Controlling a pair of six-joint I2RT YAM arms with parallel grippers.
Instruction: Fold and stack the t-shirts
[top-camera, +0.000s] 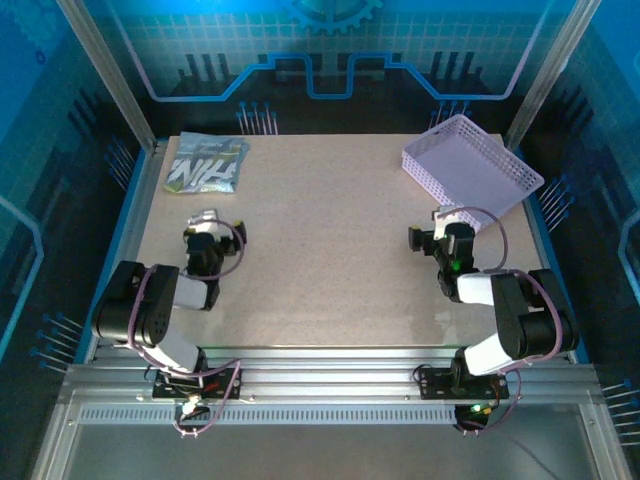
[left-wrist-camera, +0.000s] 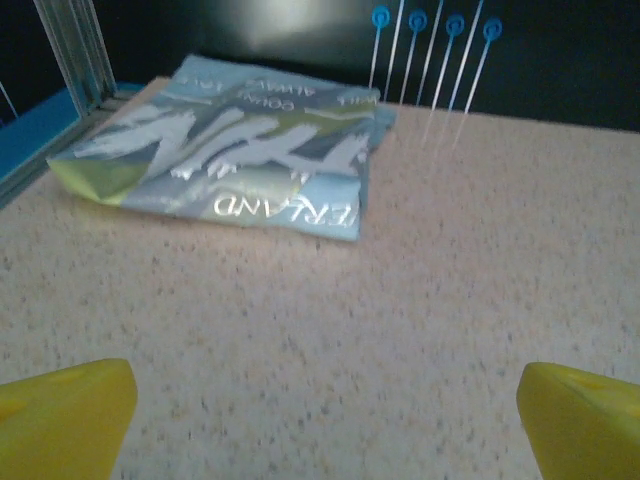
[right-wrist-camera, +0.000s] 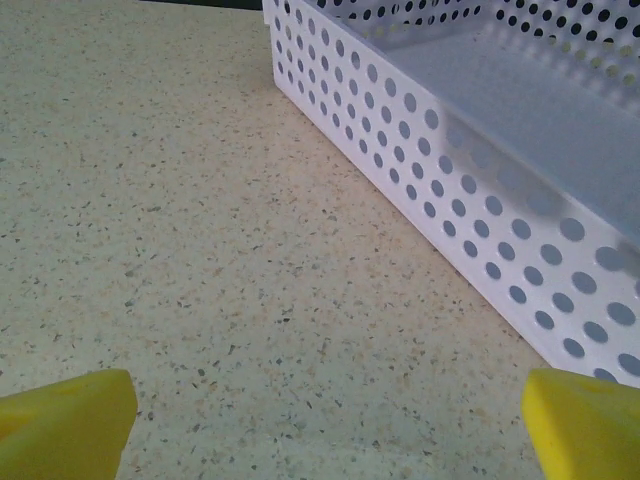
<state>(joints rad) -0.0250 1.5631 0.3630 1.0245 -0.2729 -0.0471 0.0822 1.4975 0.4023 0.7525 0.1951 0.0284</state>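
Yellow-tipped left hand (left-wrist-camera: 322, 420) and right hand (right-wrist-camera: 322, 422) spread wide above table (top-camera: 330, 250).

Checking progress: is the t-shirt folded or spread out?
Folded: the t-shirt lies as a compact rectangle with layered edges showing along its near side.

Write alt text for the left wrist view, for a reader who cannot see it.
A folded pale grey-blue t-shirt with white lettering lies on the speckled beige table, near its far left edge. The open left gripper hangs short of it, yellow fingertips wide apart in the bottom corners, nothing between them.
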